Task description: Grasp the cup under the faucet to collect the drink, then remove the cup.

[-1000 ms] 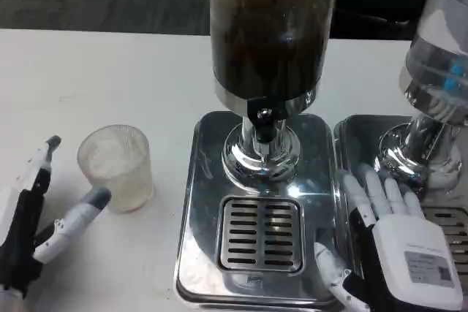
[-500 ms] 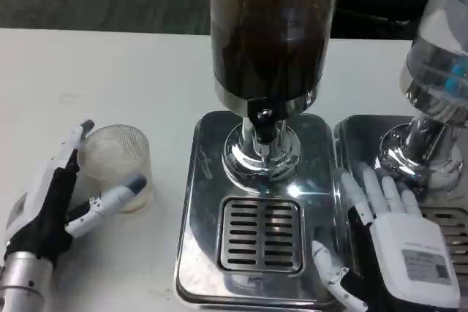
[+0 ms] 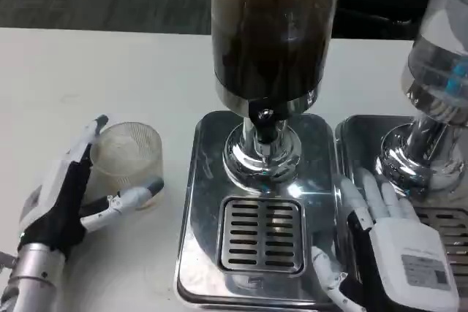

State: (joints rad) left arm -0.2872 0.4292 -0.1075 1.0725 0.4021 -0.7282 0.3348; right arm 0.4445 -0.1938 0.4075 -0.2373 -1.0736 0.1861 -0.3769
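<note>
On the white worktop [image 3: 110,56], the left hand [image 3: 62,195] reaches around a ribbed clear plastic cup [image 3: 128,160], fingers spread either side of it; whether they grip it cannot be told. The cup stands upright on the worktop, left of the steel drip tray [image 3: 201,202] and not under the faucet [image 3: 263,123]. Above the tray's slotted grille [image 3: 261,233] rises the dispenser tank [image 3: 270,34] of dark drink. The right hand [image 3: 387,231] lies flat, fingers extended, empty, between this tray and a second dispenser [image 3: 439,71] with clear liquid
</note>
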